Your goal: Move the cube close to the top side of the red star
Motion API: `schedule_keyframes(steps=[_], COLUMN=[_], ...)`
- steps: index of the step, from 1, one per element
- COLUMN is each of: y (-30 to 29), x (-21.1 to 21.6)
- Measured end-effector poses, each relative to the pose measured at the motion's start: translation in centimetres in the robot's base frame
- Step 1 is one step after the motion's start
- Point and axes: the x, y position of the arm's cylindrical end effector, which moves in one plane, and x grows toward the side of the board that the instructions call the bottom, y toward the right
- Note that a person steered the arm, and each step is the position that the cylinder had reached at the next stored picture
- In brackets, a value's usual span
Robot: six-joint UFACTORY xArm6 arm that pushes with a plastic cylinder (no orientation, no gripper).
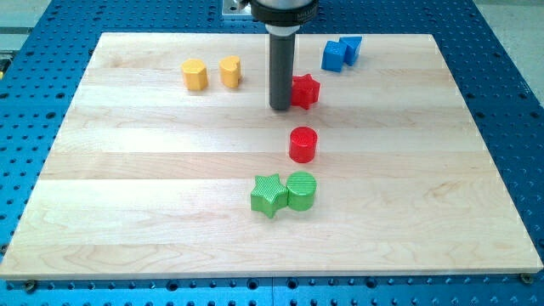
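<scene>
The red star [306,90] lies on the wooden board above the view's middle. My tip [280,107] stands right beside the star's left side, touching or nearly touching it. Two blue blocks sit touching each other at the view's top right: a blue cube [350,47] and, to its right, another blue block [334,57] whose shape I cannot make out. They lie up and to the right of the star, a short gap away from it.
A red cylinder [303,144] sits below the star. A green star [269,195] and a green cylinder [301,189] touch near the view's bottom centre. Two yellow blocks [195,75] [229,71] lie at the upper left. The board's edge [51,161] meets a blue perforated table.
</scene>
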Motion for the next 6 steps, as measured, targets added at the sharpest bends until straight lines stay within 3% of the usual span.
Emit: schedule_keyframes(steps=[1,2,3,5,6], y=[6.8,4.2,1.7,4.3,5.6], x=[-0.3,-0.2,-2.8,-13.1,-12.0])
